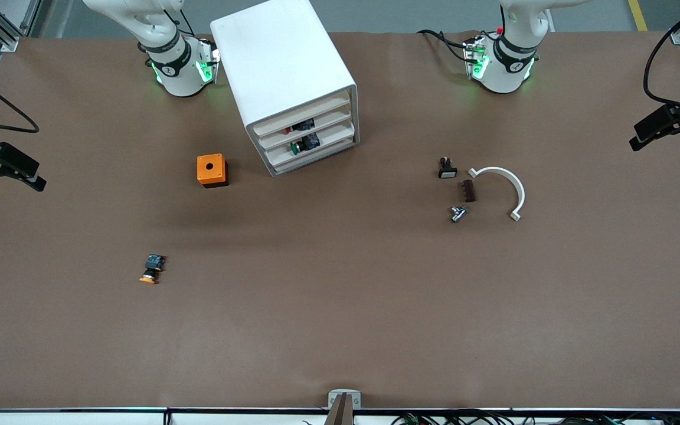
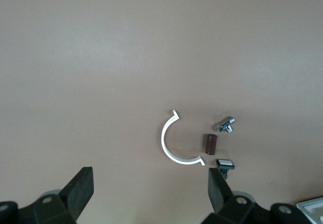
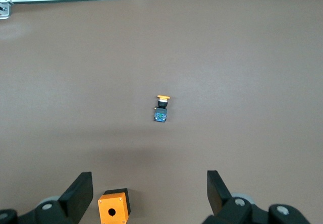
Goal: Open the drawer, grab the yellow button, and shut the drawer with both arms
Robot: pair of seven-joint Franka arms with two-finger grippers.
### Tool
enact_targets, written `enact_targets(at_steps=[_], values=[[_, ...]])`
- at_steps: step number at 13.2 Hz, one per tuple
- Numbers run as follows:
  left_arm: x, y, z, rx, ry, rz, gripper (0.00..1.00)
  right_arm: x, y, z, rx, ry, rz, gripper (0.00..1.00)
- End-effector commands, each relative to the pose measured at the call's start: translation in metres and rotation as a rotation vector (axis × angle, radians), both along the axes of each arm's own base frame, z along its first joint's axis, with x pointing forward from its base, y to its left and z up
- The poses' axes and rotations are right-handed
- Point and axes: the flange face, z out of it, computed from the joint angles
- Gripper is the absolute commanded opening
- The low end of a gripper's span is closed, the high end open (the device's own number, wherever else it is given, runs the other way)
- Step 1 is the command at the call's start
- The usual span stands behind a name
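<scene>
Right gripper (image 3: 149, 191): up in the air over bare table near the orange cube (image 1: 212, 170), fingers spread wide, holding nothing. Button (image 1: 151, 270): lying on its side on the table (image 1: 340, 319), nearer the front camera than the cube, toward the right arm's end, well apart from the cabinet (image 1: 288, 82). Top drawer (image 1: 300, 115): pushed in, flush with the two below it; a green-capped button (image 1: 303, 143) visible in a lower one. White half-ring (image 1: 504, 189), brown block (image 1: 468, 190), small metal part (image 1: 457, 213) and black switch (image 1: 447, 169): clustered toward the left arm's end. Left gripper (image 2: 150, 188): hanging over the table by that cluster, fingers wide apart, empty.
</scene>
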Motion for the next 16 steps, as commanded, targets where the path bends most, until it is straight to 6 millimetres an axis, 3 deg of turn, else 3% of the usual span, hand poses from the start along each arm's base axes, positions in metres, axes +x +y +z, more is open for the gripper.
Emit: enact_targets(at_steps=[1, 7, 10, 12, 16], values=[[-0.011, -0.005, 0.002, 0.018, 0.014, -0.059, 1.00, -0.008, 0.003, 0.009, -0.015, -0.001, -0.011, 1.00], [-0.020, -0.037, -0.001, 0.028, 0.034, -0.112, 1.00, -0.012, 0.000, 0.008, -0.021, 0.031, -0.019, 1.00], [-0.020, -0.047, 0.003, 0.041, 0.025, -0.100, 1.00, -0.015, -0.001, 0.021, -0.015, 0.036, -0.060, 1.00], [-0.018, -0.048, 0.005, 0.046, 0.026, -0.102, 1.00, -0.014, -0.001, 0.034, -0.016, 0.018, -0.058, 1.00], [-0.007, -0.045, 0.010, 0.040, 0.012, -0.100, 1.00, -0.018, -0.004, 0.030, -0.015, 0.048, -0.061, 1.00]])
